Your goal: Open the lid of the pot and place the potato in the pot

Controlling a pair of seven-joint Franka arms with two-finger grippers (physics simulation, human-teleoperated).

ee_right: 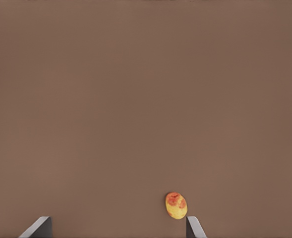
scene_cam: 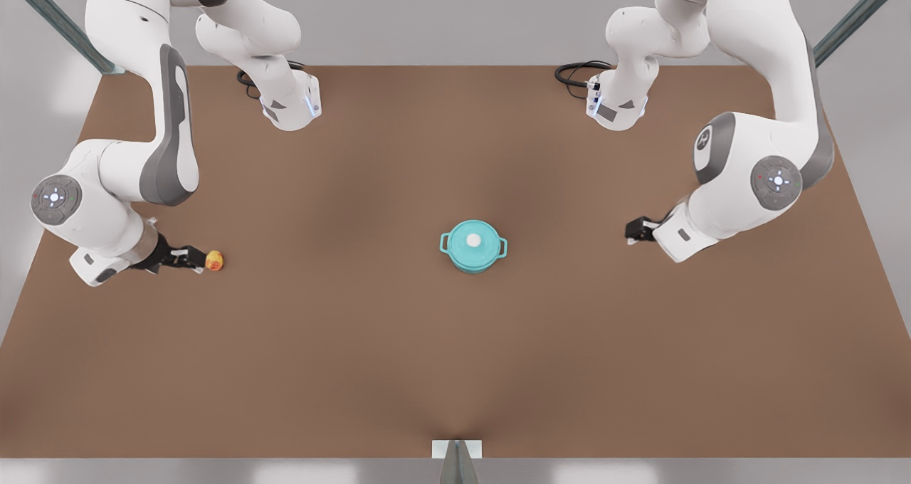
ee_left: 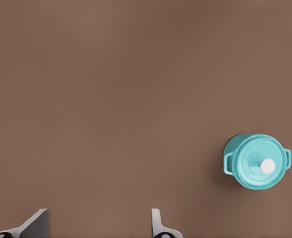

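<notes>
Nothing is done yet: the lid [scene_cam: 473, 240] sits on the pot [scene_cam: 472, 256] at table centre. The potato [scene_cam: 214, 260] lies at 9 o'clock from it, just beside the right gripper [scene_cam: 191, 258], fingers apart. The left gripper [scene_cam: 635, 230], fingers apart, waits at 3 o'clock.

Brown table [scene_cam: 455, 370], grey walls, metal struts [scene_cam: 57, 21]

Front view looks down from high; wrist views (nearer) face the table [scene_cam: 356, 370].
</notes>
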